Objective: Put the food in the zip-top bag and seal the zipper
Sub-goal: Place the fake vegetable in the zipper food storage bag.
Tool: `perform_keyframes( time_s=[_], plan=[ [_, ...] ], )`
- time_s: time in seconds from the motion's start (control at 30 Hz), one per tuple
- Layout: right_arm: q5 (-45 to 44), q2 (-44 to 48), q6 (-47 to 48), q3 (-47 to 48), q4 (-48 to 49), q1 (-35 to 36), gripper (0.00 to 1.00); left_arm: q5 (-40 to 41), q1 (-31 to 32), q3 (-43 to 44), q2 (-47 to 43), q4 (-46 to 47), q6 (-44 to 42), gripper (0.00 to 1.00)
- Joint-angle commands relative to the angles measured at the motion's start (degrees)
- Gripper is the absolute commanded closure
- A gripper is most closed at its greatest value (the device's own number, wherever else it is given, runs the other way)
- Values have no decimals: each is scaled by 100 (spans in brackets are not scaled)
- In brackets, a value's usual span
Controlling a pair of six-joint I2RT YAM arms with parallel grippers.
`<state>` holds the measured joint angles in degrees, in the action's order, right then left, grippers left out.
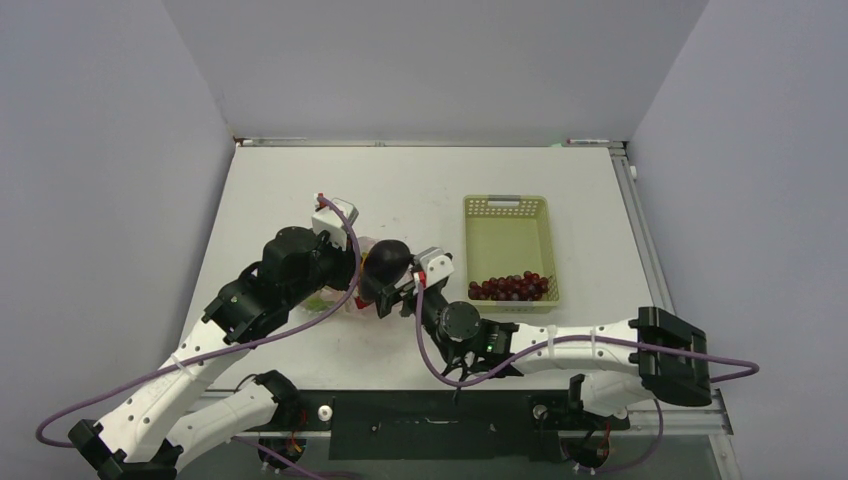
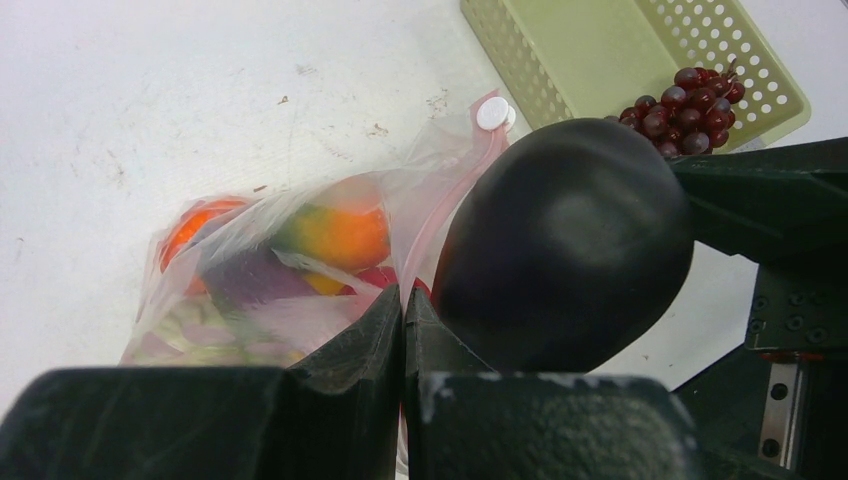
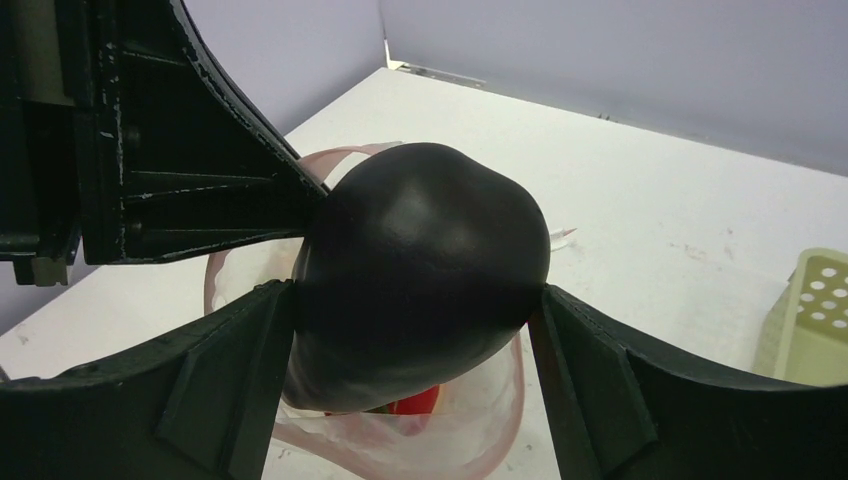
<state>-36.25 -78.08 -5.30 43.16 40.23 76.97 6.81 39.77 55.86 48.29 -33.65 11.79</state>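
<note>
Right gripper [image 3: 408,300] had the eggplant [image 3: 420,240] clamped, jaws spread wide, at the mouth of the zip-top bag [image 2: 250,290]; left gripper [image 2: 403,315] pinched fully closed on its rim

Dark eggplant [image 3: 420,270] above the open clear bag [image 2: 260,290].

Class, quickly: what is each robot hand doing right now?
Left hand: closed, pinching the clear crinkly plastic bag.
Right hand: holding the dark purple toy eggplant.
</note>
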Motion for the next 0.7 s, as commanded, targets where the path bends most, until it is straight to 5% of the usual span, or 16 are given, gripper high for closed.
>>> perform_keyframes(
  time_s=[0.0,0.67],
  plan=[
    [-74,-120,-726,50,446,45,61,-42,21,74,-26,273,34,100],
    [-16,-1077,-2342,771,-303,58,61,-95,22,72,-39,272,34,100]
  ],
)
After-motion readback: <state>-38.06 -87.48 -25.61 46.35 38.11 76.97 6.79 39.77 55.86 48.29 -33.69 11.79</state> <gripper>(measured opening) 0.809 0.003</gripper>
